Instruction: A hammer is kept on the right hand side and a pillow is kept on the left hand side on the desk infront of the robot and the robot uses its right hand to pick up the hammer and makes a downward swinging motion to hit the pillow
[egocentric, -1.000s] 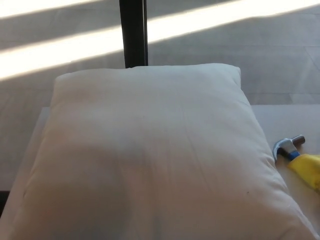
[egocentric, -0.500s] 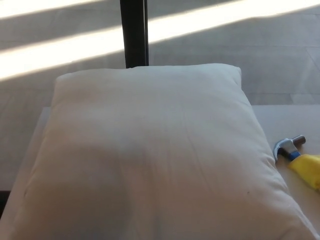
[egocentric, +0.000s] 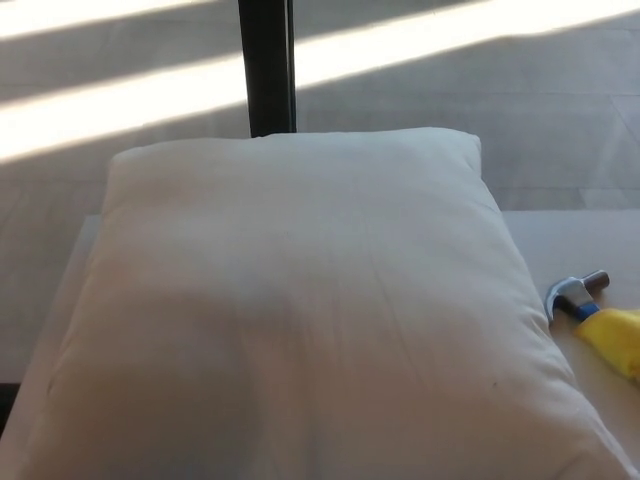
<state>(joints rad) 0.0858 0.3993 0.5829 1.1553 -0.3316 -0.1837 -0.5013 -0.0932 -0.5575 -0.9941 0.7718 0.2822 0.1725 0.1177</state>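
A large white pillow (egocentric: 300, 310) fills most of the head view, lying flat on the pale desk (egocentric: 580, 240). To its right, at the picture's edge, lies the hammer (egocentric: 590, 310): a steel claw head pointing up and left, a blue collar and a yellow handle that runs out of frame to the lower right. The hammer's head rests close beside the pillow's right edge. Neither of my hands shows in this view.
A black vertical post (egocentric: 267, 65) stands behind the pillow at the desk's far side. Beyond it is a pale floor crossed by bright strips of sunlight (egocentric: 150, 100). A strip of bare desk shows right of the pillow.
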